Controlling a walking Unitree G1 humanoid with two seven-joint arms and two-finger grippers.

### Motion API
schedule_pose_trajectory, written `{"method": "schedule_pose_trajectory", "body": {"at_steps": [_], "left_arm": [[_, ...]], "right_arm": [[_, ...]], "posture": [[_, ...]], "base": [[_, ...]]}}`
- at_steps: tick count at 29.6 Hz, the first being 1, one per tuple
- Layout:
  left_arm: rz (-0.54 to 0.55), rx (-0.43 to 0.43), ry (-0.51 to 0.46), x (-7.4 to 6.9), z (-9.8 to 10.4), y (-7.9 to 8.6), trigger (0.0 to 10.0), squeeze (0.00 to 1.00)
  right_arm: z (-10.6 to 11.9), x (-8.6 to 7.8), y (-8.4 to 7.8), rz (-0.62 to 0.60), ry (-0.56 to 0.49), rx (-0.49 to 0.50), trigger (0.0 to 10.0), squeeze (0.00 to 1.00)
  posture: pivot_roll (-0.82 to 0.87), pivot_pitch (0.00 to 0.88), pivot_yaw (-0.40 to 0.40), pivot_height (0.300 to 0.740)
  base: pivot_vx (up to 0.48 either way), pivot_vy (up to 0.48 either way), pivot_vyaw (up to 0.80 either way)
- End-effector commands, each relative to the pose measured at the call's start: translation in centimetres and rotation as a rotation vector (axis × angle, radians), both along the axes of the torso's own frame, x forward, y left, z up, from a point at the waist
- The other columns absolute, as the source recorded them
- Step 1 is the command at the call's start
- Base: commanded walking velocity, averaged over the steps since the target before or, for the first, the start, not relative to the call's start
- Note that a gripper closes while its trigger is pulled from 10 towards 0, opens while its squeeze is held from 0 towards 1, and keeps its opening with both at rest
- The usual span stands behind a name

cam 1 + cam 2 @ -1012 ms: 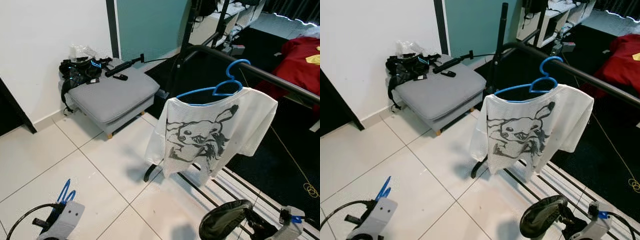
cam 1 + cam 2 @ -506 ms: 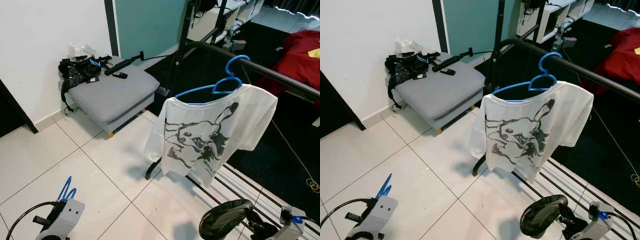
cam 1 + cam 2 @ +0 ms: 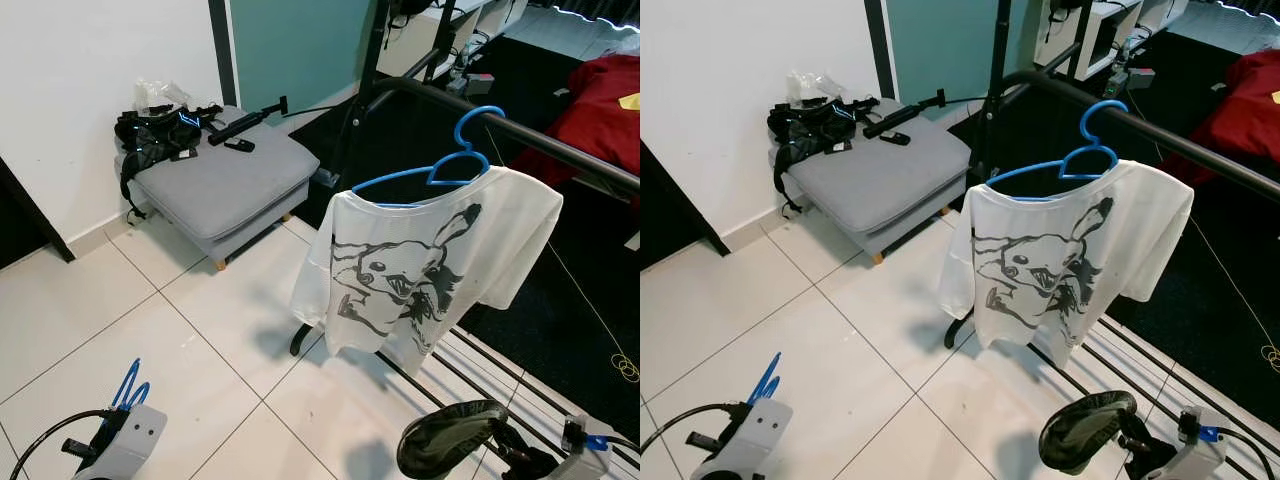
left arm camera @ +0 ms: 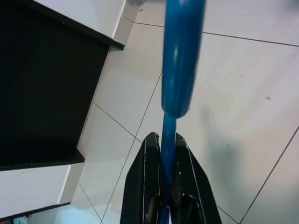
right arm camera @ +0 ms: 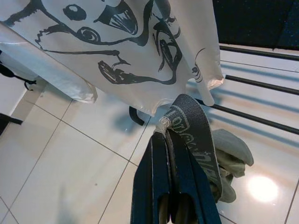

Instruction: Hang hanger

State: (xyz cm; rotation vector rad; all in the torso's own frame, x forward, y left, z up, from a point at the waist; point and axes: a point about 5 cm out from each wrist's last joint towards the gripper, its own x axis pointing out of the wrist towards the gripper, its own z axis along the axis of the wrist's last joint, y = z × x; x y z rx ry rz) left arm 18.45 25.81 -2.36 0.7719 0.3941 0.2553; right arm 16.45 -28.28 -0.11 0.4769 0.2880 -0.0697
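**Shirt on the rail, both hands full**

Head view: I see a blue hanger (image 3: 440,172) hooked on the black rail (image 3: 560,145), carrying a white cartoon-print T-shirt (image 3: 420,270) above the tiled floor (image 3: 150,310).

Left wrist: my left hand (image 4: 169,142) is clamped on a second blue hanger (image 4: 180,56).

Right wrist: my right hand (image 5: 168,135) is pinched on a dark printed garment (image 5: 201,144), just beneath the shirt's hem.

Bright, even indoor light; soft shadows pool under the white shirt (image 3: 420,270), glare spots the floor tiles (image 5: 262,188).
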Motion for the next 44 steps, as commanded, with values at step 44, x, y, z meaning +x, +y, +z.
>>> {"method": "schedule_pose_trajectory", "body": {"at_steps": [44], "left_arm": [[0.002,0.014,0.018,-0.65,-0.07,0.72,10.0,0.0]], "right_arm": [[-0.16,-0.43,0.19,-0.005,0.021,0.012,10.0,0.0]], "posture": [[0.03,0.202,-0.048,0.74]], "base": [[0.0,0.0,0.0]]}}
